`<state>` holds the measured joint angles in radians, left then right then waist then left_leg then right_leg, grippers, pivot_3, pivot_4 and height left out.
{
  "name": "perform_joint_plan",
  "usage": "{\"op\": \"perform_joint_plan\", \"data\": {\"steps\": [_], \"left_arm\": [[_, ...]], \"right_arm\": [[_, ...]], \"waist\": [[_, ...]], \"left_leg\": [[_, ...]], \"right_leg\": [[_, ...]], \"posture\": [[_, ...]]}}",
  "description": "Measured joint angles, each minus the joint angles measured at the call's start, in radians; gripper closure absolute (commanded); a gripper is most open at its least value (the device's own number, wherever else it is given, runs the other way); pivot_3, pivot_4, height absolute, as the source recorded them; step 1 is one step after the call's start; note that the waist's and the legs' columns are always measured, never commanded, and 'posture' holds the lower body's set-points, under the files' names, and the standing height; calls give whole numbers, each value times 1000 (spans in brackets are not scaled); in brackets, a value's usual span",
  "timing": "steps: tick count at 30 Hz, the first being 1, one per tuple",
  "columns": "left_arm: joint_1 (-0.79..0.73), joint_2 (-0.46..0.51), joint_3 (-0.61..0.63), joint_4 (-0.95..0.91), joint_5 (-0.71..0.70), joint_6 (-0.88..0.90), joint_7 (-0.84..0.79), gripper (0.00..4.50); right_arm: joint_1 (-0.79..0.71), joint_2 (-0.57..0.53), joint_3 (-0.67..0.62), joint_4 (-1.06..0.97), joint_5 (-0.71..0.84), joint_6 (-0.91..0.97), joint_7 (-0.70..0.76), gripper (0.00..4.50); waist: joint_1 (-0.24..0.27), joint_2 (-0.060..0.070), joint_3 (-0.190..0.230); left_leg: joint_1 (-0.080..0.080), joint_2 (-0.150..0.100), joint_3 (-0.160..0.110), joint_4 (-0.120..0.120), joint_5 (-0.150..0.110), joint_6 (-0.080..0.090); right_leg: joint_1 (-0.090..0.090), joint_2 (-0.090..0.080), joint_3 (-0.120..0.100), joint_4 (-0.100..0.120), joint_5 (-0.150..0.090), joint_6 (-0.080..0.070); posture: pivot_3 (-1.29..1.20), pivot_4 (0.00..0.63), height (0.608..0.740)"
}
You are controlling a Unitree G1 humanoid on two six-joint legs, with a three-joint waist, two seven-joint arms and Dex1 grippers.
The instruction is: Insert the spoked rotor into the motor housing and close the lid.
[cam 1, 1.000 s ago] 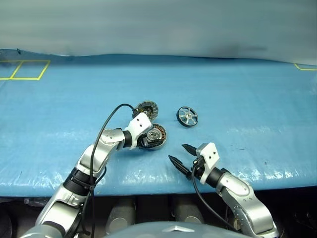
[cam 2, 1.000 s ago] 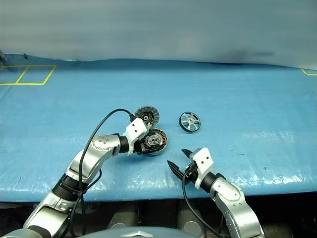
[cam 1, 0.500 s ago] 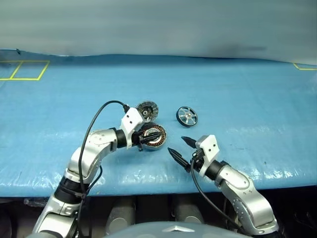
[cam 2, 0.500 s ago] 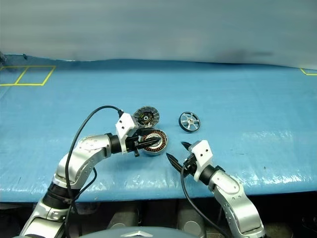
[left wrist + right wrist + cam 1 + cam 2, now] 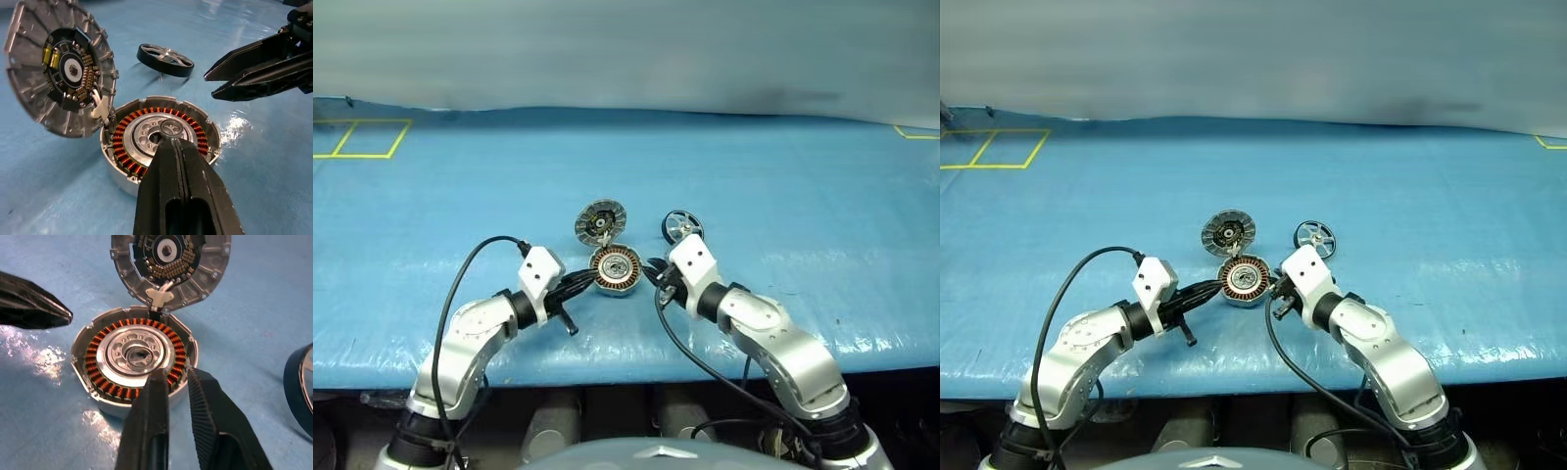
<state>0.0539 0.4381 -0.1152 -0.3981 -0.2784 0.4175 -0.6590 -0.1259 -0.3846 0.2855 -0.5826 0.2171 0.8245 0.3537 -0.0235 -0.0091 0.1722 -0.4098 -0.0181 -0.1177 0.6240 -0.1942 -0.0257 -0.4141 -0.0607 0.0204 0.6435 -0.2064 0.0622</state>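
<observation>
Left gripper has pulled back off the motor housing and snapped shut, holding nothing; right gripper has swung in to the housing's other side and is still closing, fingers astride the rim. Housing sits mid worktop, between the two sets of fingertips, windings up. Lid stands open on the housing's far side. Spoked rotor lies on the worktop just beyond the right gripper, ungripped.

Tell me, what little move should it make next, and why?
Probably move the right gripper in over the middle of the motor housing: it lies open and empty, the lid is tipped back, and the rotor rests untouched on the mat.
</observation>
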Motion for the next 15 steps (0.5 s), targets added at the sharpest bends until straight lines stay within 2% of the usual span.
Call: {"op": "perform_joint_plan", "data": {"steps": [7,15], "left_arm": [[85,-22,20,0,27,-116,53,4500],[135,-27,25,4,31,-171,47,4500]], "right_arm": [[-147,73,68,21,-10,126,-24,4461],[-232,58,131,65,-9,232,3,4461]], "waist": [[0,0,0],[-5,0,0]], "left_leg": [[0,0,0,0,0,0],[-1,0,0,-1,0,0]], "right_leg": [[0,0,0,0,0,0],[-1,0,0,0,0,0]], "posture": [[0,150,740],[0,150,740]]}}
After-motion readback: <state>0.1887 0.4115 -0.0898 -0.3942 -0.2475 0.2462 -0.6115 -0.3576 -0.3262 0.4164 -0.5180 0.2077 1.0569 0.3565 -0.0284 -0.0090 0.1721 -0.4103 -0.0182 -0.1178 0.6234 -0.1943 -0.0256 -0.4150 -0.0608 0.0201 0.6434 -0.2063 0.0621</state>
